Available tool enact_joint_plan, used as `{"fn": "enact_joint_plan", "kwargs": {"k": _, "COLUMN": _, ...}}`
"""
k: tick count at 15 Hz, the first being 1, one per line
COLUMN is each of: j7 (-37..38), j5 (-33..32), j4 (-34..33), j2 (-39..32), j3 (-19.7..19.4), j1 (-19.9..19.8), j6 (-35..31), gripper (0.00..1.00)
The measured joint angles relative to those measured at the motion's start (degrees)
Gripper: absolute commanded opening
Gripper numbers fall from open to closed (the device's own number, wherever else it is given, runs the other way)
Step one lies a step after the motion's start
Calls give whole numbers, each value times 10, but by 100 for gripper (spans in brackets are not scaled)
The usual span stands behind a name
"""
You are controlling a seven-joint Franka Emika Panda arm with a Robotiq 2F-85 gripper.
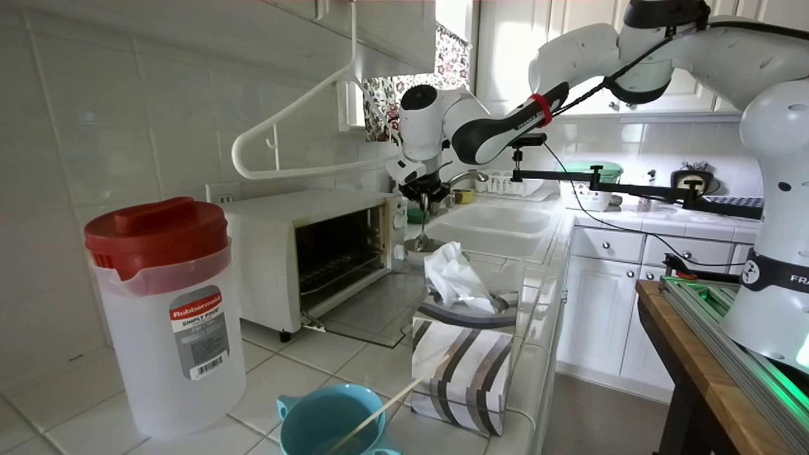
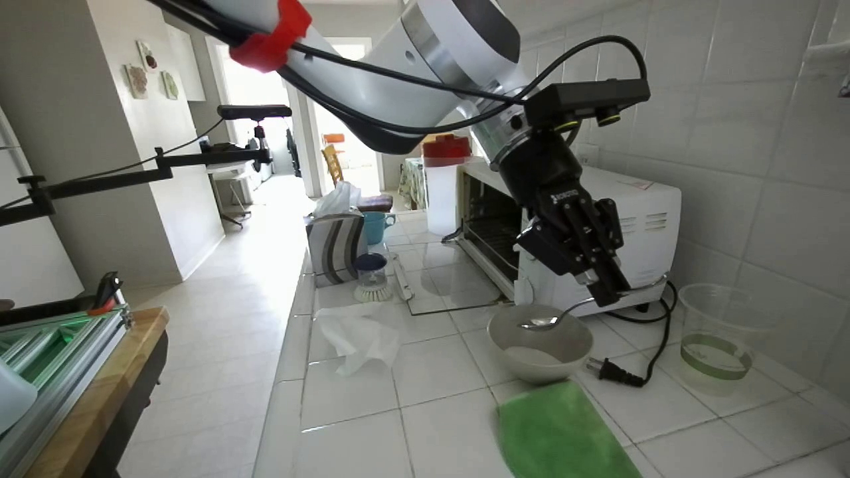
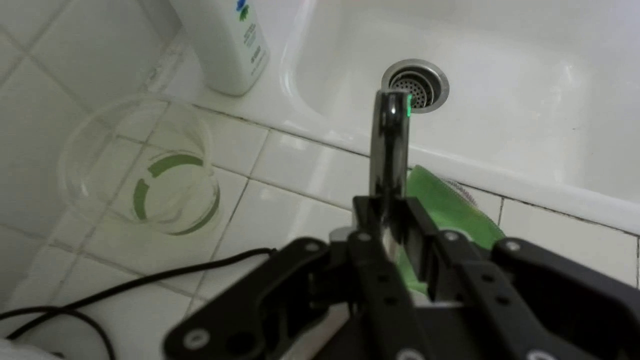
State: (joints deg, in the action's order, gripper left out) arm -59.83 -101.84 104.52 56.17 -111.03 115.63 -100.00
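- Desk (image 2: 451, 431): white-tiled, carrying the smaller things below.
- Arm (image 1: 575, 60): the one I drive from a distance; it reaches down over the desk in both exterior views.
- Sink (image 3: 510, 120): white, set into the desk, seen from above in the wrist view.
- Oven (image 2: 641, 232): white, glass door lowered; just behind my jaws as seen in an exterior view.
- Tissue box (image 2: 335, 245): striped, well apart from my jaws.
- Tub (image 2: 720, 332): clear plastic with a green band, upright.
- Cloth (image 2: 564, 431): green, flat on the desk near the sink.
- Bowl (image 2: 508, 338): pale grey, upright, just beside the cloth.
- Spoon (image 2: 544, 322): metal, slanted. My jaws are clenched, grasping it by the handle, whose end juts past them in the wrist view. Its scoop lies over or inside the bowl; I cannot tell whether the two touch.
- Plug (image 2: 621, 372): black, between bowl and tub.
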Motion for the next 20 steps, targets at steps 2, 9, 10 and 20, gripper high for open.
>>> {"fn": "enact_joint_plan", "kwargs": {"k": 2, "j7": 0, "j5": -3, "j4": 7, "j2": 0, "j3": 0, "j1": 7, "j6": 4, "gripper": 5}}
{"fn": "enact_joint_plan", "kwargs": {"k": 9, "j7": -6, "j5": -38, "j4": 36, "j2": -6, "j3": 0, "j1": 17, "j6": 43, "gripper": 5}}
{"fn": "enact_joint_plan", "kwargs": {"k": 10, "j7": -8, "j5": -45, "j4": 37, "j2": -7, "j3": 0, "j1": 17, "j6": 47, "gripper": 5}}
{"fn": "enact_joint_plan", "kwargs": {"k": 20, "j7": -10, "j5": -145, "j4": 89, "j2": -25, "j3": -8, "j1": 17, "j6": 64, "gripper": 5}}
